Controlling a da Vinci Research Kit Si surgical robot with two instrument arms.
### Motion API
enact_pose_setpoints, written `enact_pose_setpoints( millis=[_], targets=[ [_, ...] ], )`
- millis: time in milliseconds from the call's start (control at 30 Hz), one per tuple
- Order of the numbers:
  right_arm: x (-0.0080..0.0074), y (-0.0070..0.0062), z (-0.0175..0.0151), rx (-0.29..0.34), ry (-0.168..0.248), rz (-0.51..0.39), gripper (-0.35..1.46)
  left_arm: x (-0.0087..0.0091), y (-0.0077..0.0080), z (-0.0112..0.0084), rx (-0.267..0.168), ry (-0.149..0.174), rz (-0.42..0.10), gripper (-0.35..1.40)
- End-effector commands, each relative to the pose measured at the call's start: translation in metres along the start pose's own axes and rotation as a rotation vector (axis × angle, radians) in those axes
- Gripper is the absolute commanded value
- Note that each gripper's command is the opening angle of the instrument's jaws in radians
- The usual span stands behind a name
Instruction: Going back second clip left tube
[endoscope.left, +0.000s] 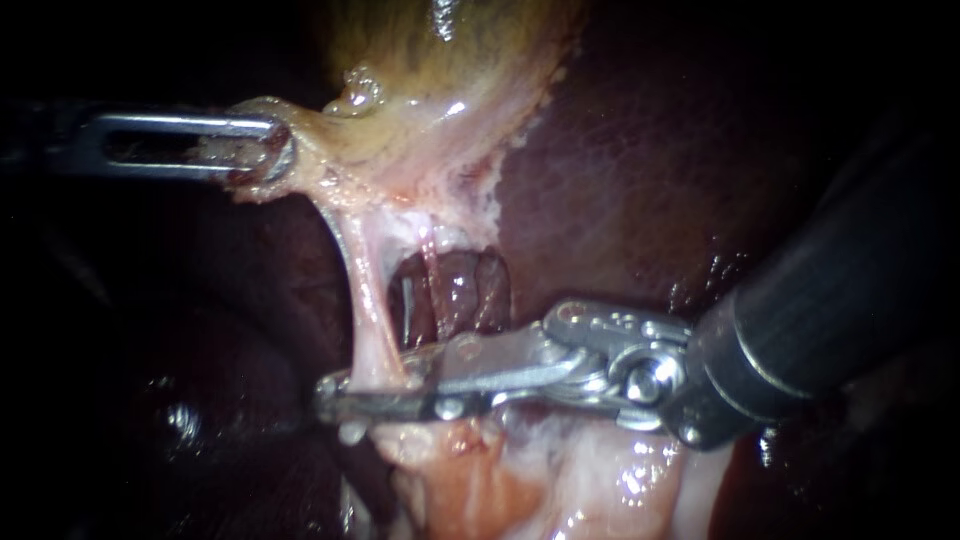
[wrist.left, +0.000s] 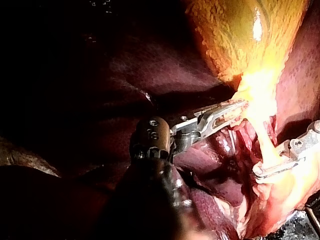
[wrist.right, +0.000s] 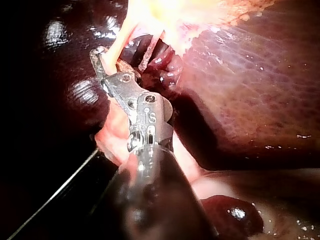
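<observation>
Endoscope view, left instrument (endoscope.left: 262, 150) gripping gallbladder (endoscope.left: 440, 75) — right wrist, apparently not

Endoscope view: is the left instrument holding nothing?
No: the left instrument has its jaws shut on pale tissue just below the gallbladder.

Yellow-brown gallbladder (endoscope.left: 440, 70) at the top of the endoscope view, glistening, tapering downward into pale pink tissue. Dark maroon liver (endoscope.left: 650, 170) to its right and behind it, finely mottled, with wet highlights lower down. Below the gallbladder's narrow end, a gap (endoscope.left: 465, 295) in the pale tissue, dark red surface visible through it. Whitish-pink fatty tissue (endoscope.left: 570, 480) along the bottom edge, shiny and wet. In the left wrist view, gallbladder brightly lit orange-yellow, liver dark beside it.
</observation>
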Motion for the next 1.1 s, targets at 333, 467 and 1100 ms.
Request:
enact_pose_setpoints(
  millis=[333,467,1100],
  targets=[
    [0.0002,0.0035,0.0009,-0.151,0.087,-0.232,0.49,0.0,0.0,0.0001,0.0,0.0,0.0,-0.35],
    [0.0,0.005,-0.0005,-0.195,0.097,-0.262,0.5,0.0,0.0,0.0002,0.001,0.001,0.0,-0.35],
    [-0.0041,0.0015,-0.0173,-0.197,0.045,-0.462,0.5,0.0,0.0,0.0001,0.0,0.0,0.0,-0.35]
  ],
)
